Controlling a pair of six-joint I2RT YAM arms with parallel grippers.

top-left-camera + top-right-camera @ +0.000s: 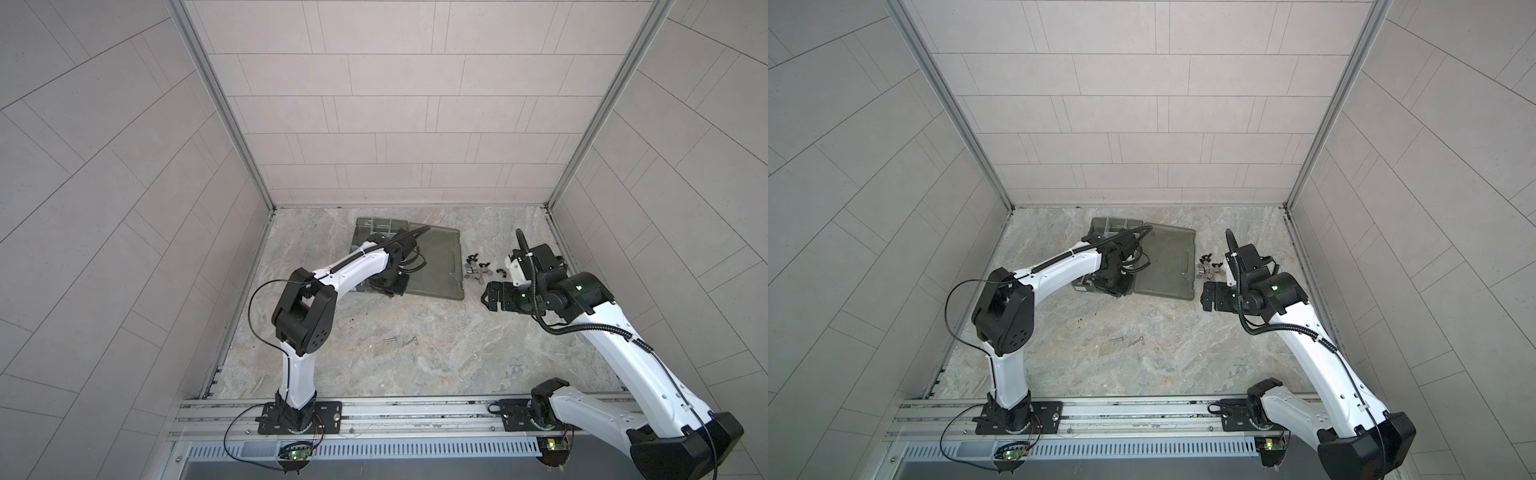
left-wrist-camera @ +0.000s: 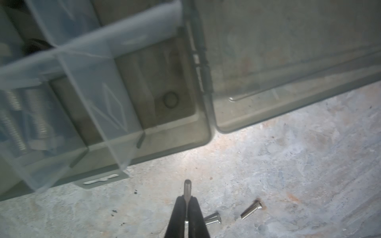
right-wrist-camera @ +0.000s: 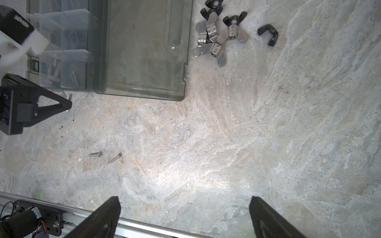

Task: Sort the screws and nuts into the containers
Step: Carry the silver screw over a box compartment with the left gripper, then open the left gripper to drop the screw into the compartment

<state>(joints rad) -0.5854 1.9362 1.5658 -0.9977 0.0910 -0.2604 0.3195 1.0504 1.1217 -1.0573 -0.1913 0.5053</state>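
Pinching a thin silver screw [image 2: 187, 185], left hand [image 2: 186, 198] hangs beside smoky plastic compartments [image 2: 144, 72]; right hand [image 3: 184, 198] gapes.

No word, number or brand can be read anywhere. The smoky translucent grey-green plastic organiser case [image 2: 175, 142], lying at the far side of the table left of the middle, has a cut-out slot in the small flat tab [image 2: 101, 179] at its near edge, with the pale table showing through. Several of its pale grey translucent dividers [image 2: 111, 107] carry a moulded diamond outline with no letters inside. The silver metal wing nuts [image 3: 212, 31], heaped just right of the case, show faint stamped marks on their hubs, too small to read.
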